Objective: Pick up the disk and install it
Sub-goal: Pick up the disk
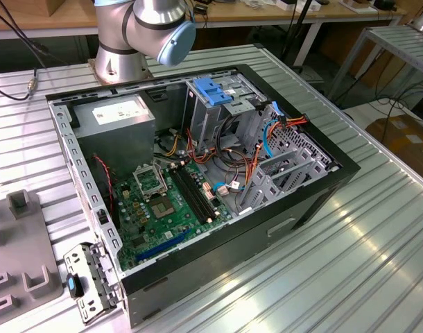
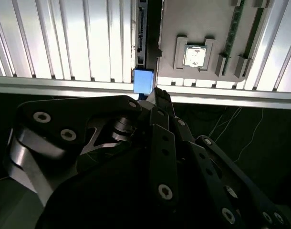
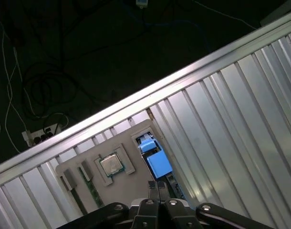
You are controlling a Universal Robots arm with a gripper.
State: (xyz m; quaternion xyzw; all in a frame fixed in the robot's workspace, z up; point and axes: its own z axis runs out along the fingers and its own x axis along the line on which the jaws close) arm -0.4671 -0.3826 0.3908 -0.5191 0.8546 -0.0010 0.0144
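Note:
The disk (image 3: 157, 161) stands on edge in a slot at the side of a grey fixture plate (image 3: 86, 193), showing its bright blue carrier end and a thin dark edge. In the second wrist view the same disk (image 2: 143, 80) shows as a blue end tab with a dark strip running away from it. My gripper (image 3: 155, 185) hangs just above the disk's near end, fingers pressed together with nothing seen between them. In the second wrist view the gripper (image 2: 159, 94) sits right beside the blue tab.
A processor chip (image 3: 110, 165) and memory sticks (image 2: 236, 28) rest on the fixture plate. The ribbed aluminium table's edge (image 3: 136, 98) runs close by, with dark floor and cables beyond. The exterior view has the open computer case (image 1: 197, 173), its grey drive cage with a light-blue latch plate (image 1: 214, 90), and the arm's base (image 1: 121, 48).

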